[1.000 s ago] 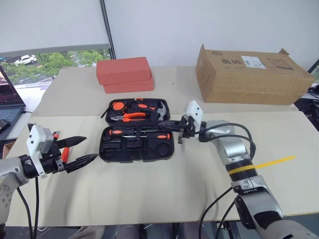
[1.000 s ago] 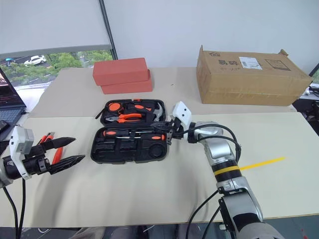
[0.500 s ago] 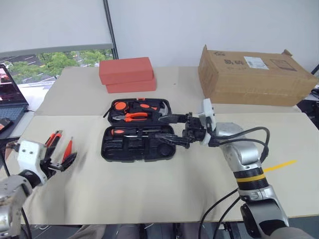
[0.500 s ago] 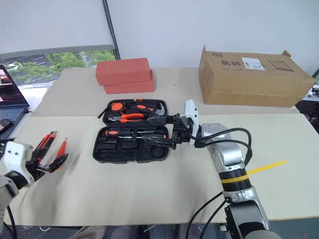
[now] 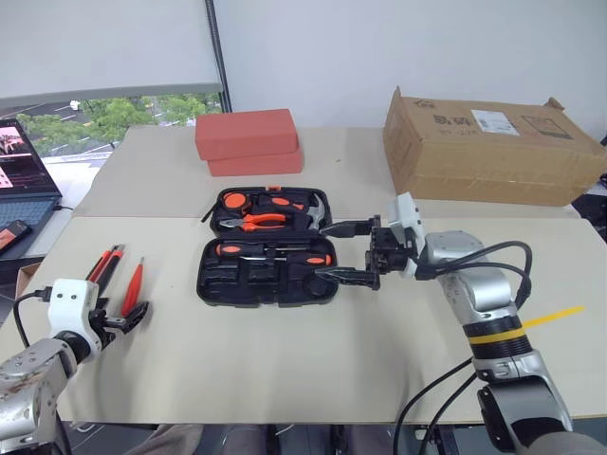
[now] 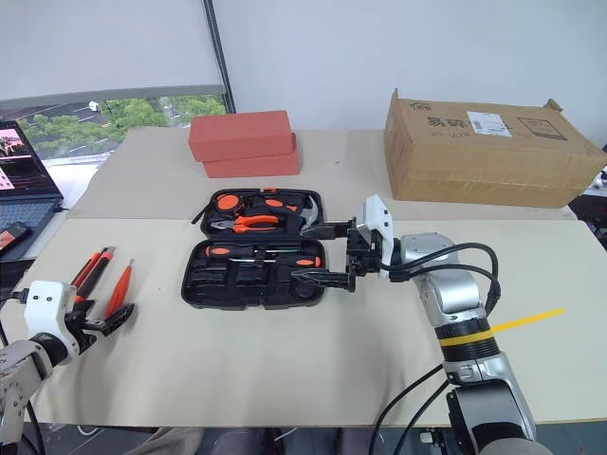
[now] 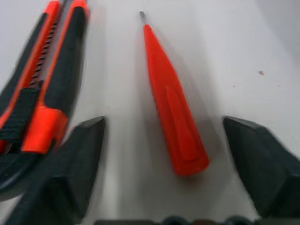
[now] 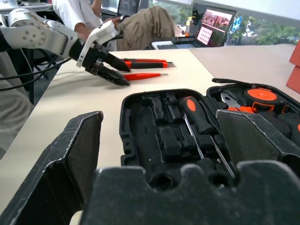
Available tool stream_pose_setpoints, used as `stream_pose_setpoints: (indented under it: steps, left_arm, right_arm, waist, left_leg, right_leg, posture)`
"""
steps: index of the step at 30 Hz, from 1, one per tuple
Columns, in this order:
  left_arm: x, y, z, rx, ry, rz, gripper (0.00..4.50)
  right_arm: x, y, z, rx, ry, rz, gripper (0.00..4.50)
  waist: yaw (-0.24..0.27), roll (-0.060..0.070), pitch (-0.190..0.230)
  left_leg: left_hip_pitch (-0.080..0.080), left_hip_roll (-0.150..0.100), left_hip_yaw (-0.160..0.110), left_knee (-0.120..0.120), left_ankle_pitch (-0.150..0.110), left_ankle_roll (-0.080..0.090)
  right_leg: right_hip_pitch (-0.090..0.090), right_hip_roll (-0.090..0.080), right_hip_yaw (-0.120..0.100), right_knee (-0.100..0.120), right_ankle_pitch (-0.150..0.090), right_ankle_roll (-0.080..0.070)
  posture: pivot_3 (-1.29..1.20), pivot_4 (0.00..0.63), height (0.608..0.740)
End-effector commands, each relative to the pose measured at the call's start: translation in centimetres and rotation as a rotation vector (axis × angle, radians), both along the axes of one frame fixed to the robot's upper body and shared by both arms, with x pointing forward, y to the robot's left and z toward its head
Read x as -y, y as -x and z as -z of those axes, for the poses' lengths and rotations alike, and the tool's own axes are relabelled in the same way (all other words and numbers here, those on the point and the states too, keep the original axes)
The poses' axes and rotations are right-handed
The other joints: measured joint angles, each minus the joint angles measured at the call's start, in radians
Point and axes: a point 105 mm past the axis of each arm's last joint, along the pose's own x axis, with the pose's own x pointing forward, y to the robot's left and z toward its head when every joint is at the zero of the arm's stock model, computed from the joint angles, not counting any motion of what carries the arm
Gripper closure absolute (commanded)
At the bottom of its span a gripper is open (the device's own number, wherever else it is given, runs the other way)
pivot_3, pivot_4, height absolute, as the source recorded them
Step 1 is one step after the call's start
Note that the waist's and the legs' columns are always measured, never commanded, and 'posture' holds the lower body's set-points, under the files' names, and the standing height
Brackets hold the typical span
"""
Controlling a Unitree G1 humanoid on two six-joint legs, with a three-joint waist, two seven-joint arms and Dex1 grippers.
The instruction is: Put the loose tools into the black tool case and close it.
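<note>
1. Case lies open on the tabletop, both halves flat; pliers, hammer and two screwdrivers sit in their recesses.
2. Change over the last second: right gripper went from shut at the case's right edge to jaws spread wide and empty, drawn back slightly. No tool seems to have just been released into the case.
3. Left gripper, well left of the case, dropped from above the tabletop to straddle the red screwdriver. Jaws partly open, not yet touching it.
4. Knife lies just beside it, farther from the case.
5. Cardboard box label: unreadable.
</note>
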Motion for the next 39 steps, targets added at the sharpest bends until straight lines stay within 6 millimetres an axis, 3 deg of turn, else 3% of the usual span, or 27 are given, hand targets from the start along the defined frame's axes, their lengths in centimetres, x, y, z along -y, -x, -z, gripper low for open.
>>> stream_pose_setpoints:
  steps: [1, 6, 9, 11, 15, 18, 23, 26, 31, 39]
  left_arm:
    - [-0.2, -0.1, -0.1, 0.001, -0.009, -0.001, 2.07]
    - [-0.5, -0.5, -0.8, 0.038, -0.008, -0.013, 3.98]
    - [-0.4, -1.5, -2.5, 0.136, -0.013, -0.012, 4.02]
    - [0.7, -2.3, -4.1, 0.217, 0.005, 0.053, 4.02]
    - [5.2, -3.6, -8.9, 0.401, 0.063, 0.357, 4.02]
    - [7.5, -4.0, -10.3, 0.406, 0.013, 0.574, 4.02]
    - [10.5, -5.0, -9.5, 0.309, -0.201, 0.963, 4.02]
    - [11.9, -6.7, -8.7, 0.227, -0.305, 1.142, 4.02]
    - [12.4, -8.6, -6.9, 0.097, -0.486, 1.318, 4.02]
    - [13.3, -10.0, -6.5, -0.004, -0.545, 1.429, 4.02]
  right_arm:
    - [0.0, 0.2, -1.2, 0.045, -0.015, -0.015, 0.0]
    - [0.0, 0.1, -1.3, 0.043, -0.019, -0.009, 0.0]
    - [0.0, -0.1, -1.5, 0.049, -0.025, -0.006, 0.0]
    - [0.0, -0.1, -1.7, 0.049, -0.037, -0.004, 0.0]
    - [0.3, -0.2, -1.9, 0.038, -0.063, 0.01, 0.0]
    - [0.7, -0.4, -2.0, 0.033, -0.065, 0.024, 0.0]
    - [2.0, -0.6, -1.9, 0.029, -0.056, 0.066, 0.0]
    - [2.7, -0.4, -1.6, 0.037, -0.044, 0.097, 0.0]
    - [3.2, 0.1, -1.5, 0.044, -0.056, 0.135, 0.0]
    - [3.9, 0.7, -1.2, 0.052, -0.049, 0.188, 0.0]
  waist:
    - [0.0, 0.0, 0.0]
    - [0.0, 0.0, 0.0]
    - [0.0, 0.0, 0.0]
    - [0.001, -0.001, 0.0]
    - [0.005, -0.001, 0.0]
    - [0.004, -0.001, 0.0]
    - [0.001, -0.001, 0.001]
    - [0.001, -0.001, 0.001]
    - [0.003, -0.001, 0.001]
    - [-0.001, -0.002, 0.001]
  left_leg:
    - [0.0, 0.0, 0.0, 0.0, 0.0, 0.0]
    - [0.0, 0.0, 0.0, 0.0, 0.0, 0.0]
    - [0.0, 0.0, 0.0, 0.0, 0.0, 0.0]
    - [-0.001, 0.0, 0.0, 0.0, 0.0, 0.0]
    - [-0.002, 0.0, 0.0, 0.001, 0.002, -0.004]
    - [-0.003, -0.001, 0.0, 0.001, 0.002, -0.004]
    - [-0.002, -0.002, 0.002, 0.0, 0.003, -0.004]
    - [-0.003, -0.002, 0.002, 0.001, 0.003, -0.004]
    - [-0.004, -0.003, 0.003, 0.002, 0.003, -0.003]
    - [-0.007, -0.003, 0.004, 0.003, 0.003, -0.003]
  right_leg:
    - [0.0, 0.0, 0.0, 0.0, 0.0, 0.0]
    - [0.0, 0.0, 0.0, 0.0, 0.0, 0.0]
    - [0.0, 0.0, 0.0, 0.0, 0.0, 0.0]
    - [0.0, 0.0, 0.0, 0.0, 0.0, 0.0]
    - [0.0, 0.0, 0.0, -0.001, 0.0, 0.0]
    - [-0.001, 0.001, -0.002, -0.001, 0.0, 0.0]
    - [-0.001, 0.006, -0.001, -0.001, 0.0, 0.0]
    - [-0.001, 0.007, -0.002, -0.001, 0.0, 0.0]
    - [-0.002, 0.009, -0.001, -0.001, 0.0, 0.0]
    - [-0.006, 0.01, 0.0, -0.001, 0.0, 0.001]
  posture:
    - [0.0, 0.15, 0.711]
    - [0.0, 0.15, 0.711]
    - [0.0, 0.15, 0.711]
    - [0.0, 0.15, 0.711]
    - [0.0, 0.15, 0.711]
    - [0.0, 0.15, 0.711]
    - [0.0, 0.15, 0.711]
    - [0.0, 0.15, 0.711]
    - [0.0, 0.15, 0.711]
    - [0.0, 0.15, 0.711]
